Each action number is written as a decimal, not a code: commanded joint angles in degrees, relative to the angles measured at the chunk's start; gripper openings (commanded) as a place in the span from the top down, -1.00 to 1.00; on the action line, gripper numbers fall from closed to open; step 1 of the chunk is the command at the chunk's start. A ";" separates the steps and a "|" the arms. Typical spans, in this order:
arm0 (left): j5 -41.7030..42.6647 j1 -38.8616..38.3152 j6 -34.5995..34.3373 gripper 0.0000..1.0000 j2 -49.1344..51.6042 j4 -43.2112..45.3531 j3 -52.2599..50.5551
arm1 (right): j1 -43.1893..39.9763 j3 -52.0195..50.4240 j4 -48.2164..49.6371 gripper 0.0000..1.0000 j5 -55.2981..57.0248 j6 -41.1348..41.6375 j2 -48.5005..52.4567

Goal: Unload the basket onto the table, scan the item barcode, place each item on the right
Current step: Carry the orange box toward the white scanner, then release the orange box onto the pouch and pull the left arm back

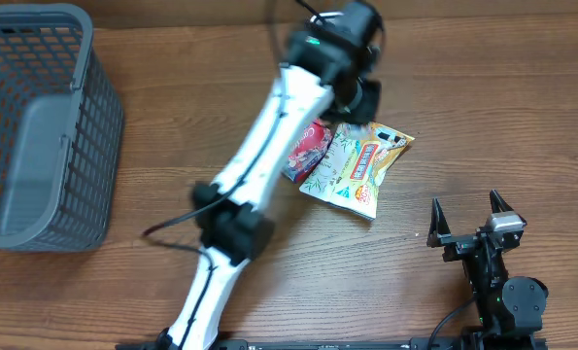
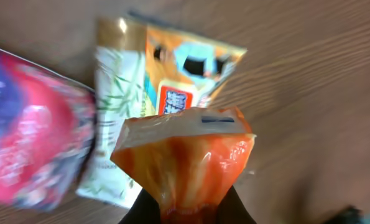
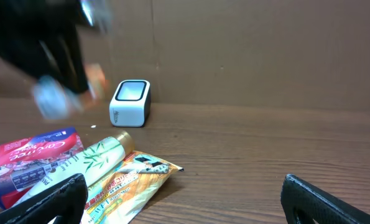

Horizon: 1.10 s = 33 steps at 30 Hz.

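You're seeing bare desk point(image 1: 502, 107) lying right of the packets point(image 1: 357, 165); the left arm point(image 1: 269, 136) is crossing the middle, basket point(image 1: 94, 146) blocking left.

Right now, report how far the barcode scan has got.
Done: the orange packet is picked out, pinched in the shut left end effector above the red packet and green packet on the table. In hand: it hangs seemingly close to the white scanner. Left: still lifting the orange packet; no sign of a scan yet. The right end effector sits open and empty.
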 commanded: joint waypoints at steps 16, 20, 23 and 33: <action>-0.11 2.03 -0.81 -0.99 2.93 -4.44 0.63 | -0.48 -0.59 0.22 -1.00 0.55 -0.04 -0.57; 1.01 4.76 -0.83 -0.99 -2.60 -4.37 0.63 | -0.48 -0.59 0.22 -1.00 0.55 -0.04 -0.57; 0.94 6.88 -1.22 -1.00 -8.20 -4.39 0.63 | -0.48 -0.59 0.22 -1.00 0.55 -0.04 -0.57; -9.27 11.32 -2.78 -0.99 -26.25 -10.82 0.55 | -0.48 -0.59 0.22 -1.00 0.55 -0.04 -0.57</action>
